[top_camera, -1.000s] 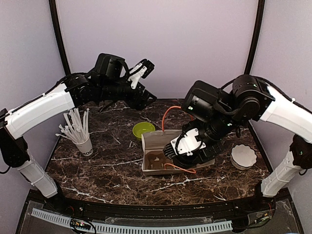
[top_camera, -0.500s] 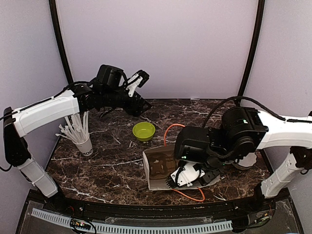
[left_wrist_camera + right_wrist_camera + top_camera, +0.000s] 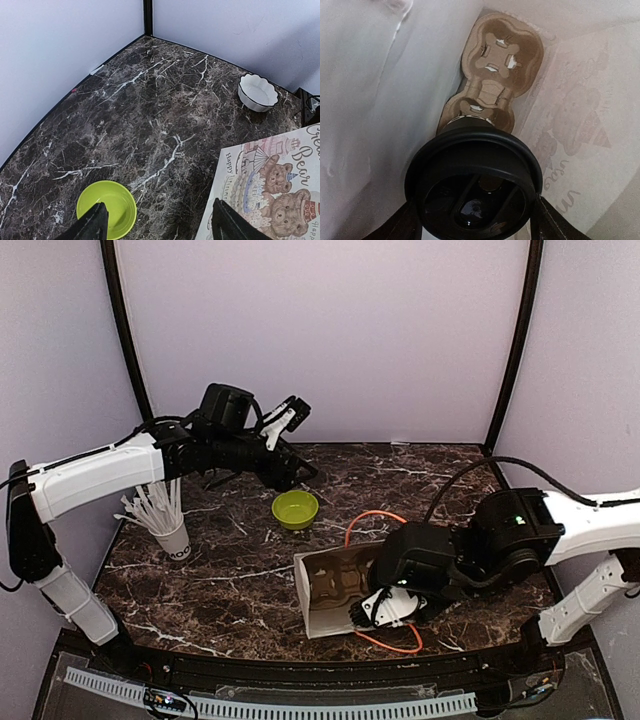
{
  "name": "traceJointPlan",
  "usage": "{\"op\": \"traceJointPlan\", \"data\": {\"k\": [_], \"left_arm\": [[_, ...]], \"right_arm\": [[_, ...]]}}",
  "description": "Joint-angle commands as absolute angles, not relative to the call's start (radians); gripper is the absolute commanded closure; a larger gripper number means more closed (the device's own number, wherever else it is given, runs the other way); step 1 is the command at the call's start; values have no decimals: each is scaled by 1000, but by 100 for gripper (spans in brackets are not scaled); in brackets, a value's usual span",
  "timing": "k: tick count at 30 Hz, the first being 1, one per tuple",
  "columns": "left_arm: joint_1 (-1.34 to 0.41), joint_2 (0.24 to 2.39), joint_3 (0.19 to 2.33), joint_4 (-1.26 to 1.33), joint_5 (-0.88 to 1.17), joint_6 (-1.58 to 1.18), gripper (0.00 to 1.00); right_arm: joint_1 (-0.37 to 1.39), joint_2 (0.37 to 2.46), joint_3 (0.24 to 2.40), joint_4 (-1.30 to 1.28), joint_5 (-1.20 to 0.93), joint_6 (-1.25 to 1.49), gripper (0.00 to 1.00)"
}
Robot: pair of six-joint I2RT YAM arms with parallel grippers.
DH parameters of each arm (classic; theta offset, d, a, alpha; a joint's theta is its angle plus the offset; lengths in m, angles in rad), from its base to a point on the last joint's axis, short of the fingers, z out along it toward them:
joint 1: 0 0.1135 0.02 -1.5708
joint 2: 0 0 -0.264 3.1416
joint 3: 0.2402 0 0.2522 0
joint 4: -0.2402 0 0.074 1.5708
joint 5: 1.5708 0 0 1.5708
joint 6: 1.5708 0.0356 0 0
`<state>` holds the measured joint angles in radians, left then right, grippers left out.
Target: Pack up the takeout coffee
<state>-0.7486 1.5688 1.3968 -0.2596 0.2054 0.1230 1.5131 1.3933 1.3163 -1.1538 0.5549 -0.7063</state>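
Observation:
The takeout coffee (image 3: 472, 187), a black cup with its black lid on, is gripped between the fingers of my right gripper (image 3: 472, 224). It is inside the white paper bag (image 3: 330, 585), which stands upright with its mouth facing up. The cup's base is at the near well of a brown cardboard cup carrier (image 3: 495, 65) deep in the bag. In the top view my right gripper (image 3: 375, 608) is at the bag's mouth. My left gripper (image 3: 160, 225) is open and empty, held above the table near the back left (image 3: 295, 468).
A lime-green bowl (image 3: 296, 508) sits behind the bag and shows in the left wrist view (image 3: 106, 209). A white printed cup of straws (image 3: 172, 540) stands at the left. A white scalloped bowl (image 3: 257, 91) sits at the right. An orange cable (image 3: 370, 525) loops by the bag.
My right arm has swung down and toward the near edge, and the bag has shifted nearer with it. My left arm has dropped slightly and stays open.

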Motion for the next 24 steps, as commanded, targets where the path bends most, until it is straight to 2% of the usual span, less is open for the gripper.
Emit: {"op": "traceJointPlan", "data": {"k": [1,7,24], "left_arm": [[-742,1511,1359,-240,266,110,26],[-742,1504,1336,-225,301,99,27],[-742,1574,1355,-263,436,98,28]], "right_arm": [[1543,1319,1270,-1113,547,-734,69],[1574,1242,1107,-1012,604,-765,68],[1495,1201,998,-829,643,-767,71]]}}
